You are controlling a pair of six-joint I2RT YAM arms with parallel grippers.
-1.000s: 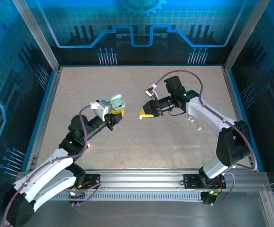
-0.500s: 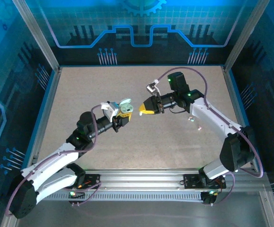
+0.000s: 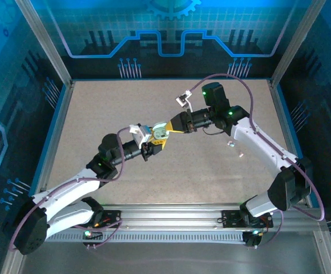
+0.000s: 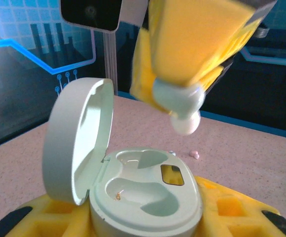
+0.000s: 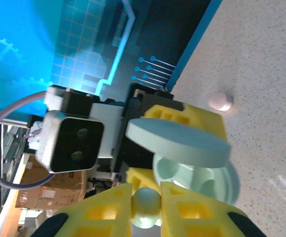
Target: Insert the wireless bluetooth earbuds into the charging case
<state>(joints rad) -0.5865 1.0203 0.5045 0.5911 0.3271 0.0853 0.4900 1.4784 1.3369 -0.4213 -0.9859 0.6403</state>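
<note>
The pale green charging case (image 4: 148,195) sits upright with its lid (image 4: 76,140) swung open to the left and both wells bare. My left gripper (image 4: 143,215) is shut on the case's base. The case (image 3: 159,133) is held up near the table's middle. My right gripper (image 5: 146,205) is shut on one of the wireless bluetooth earbuds (image 5: 146,208), a pale glossy bead. In the left wrist view that earbud (image 4: 183,109) hangs from the right gripper's yellow fingers (image 4: 197,44) just above the case, apart from it. The right gripper (image 3: 167,127) meets the left gripper (image 3: 156,142) tip to tip.
Tiny pale pieces (image 3: 231,144) lie on the speckled table to the right, under the right arm. One pinkish piece (image 5: 220,100) lies near the case, and a small pair (image 4: 195,154) lies behind it. Metal frame posts and blue walls ring the table (image 3: 97,114).
The left gripper has carried the case right and toward the centre. The right gripper has risen with the earbud, and it is now just over the open case.
</note>
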